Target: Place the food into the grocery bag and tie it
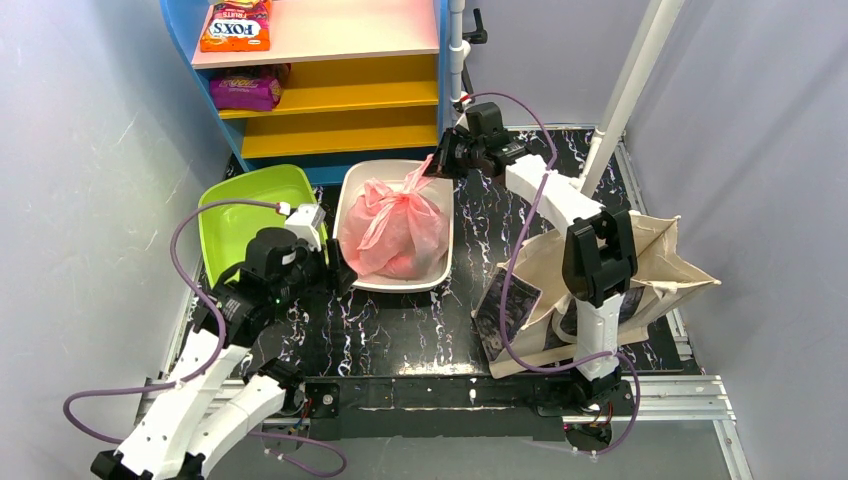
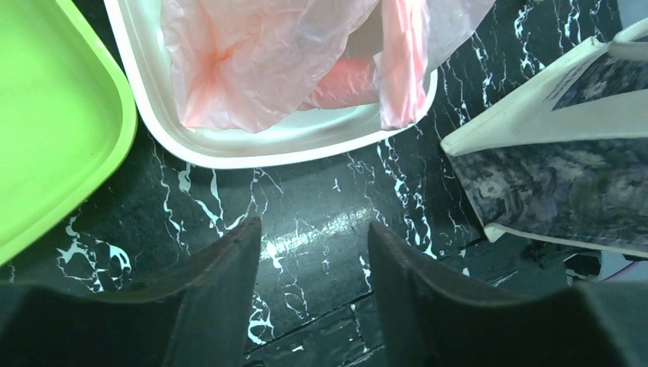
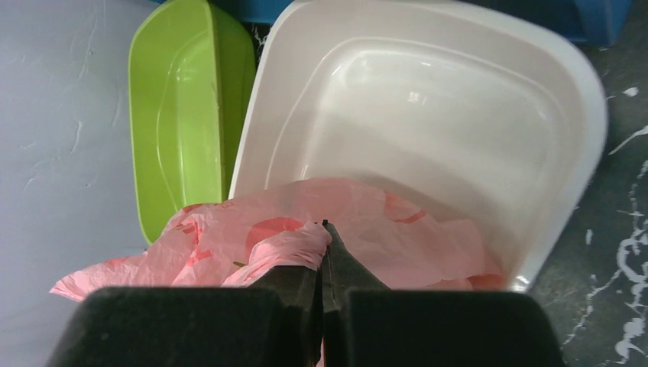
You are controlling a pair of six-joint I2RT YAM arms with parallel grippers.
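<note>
At the left edge of the black marbled bench sits a lime-green tray. The left arm hangs over its near right corner. The left jaws are released: in the wrist view the two dark fingers stand apart over bare bench with nothing between them, just short of the white tray's near rim. Behind both trays stands a shelf carrying snack packets.

Just right of the green tray, the white tray holds the grocery bag, a bulging pink bundle gathered to a peak at its far right. A reddish shape shows through the plastic, but I cannot tell which food it is. The right jaws are clenched on that peak, grasping the bag's twisted plastic above the tray's far right corner.

Farther right, a beige canvas tote with a dark printed panel lies slumped on the bench. The right arm crosses in front of it in the top view.
</note>
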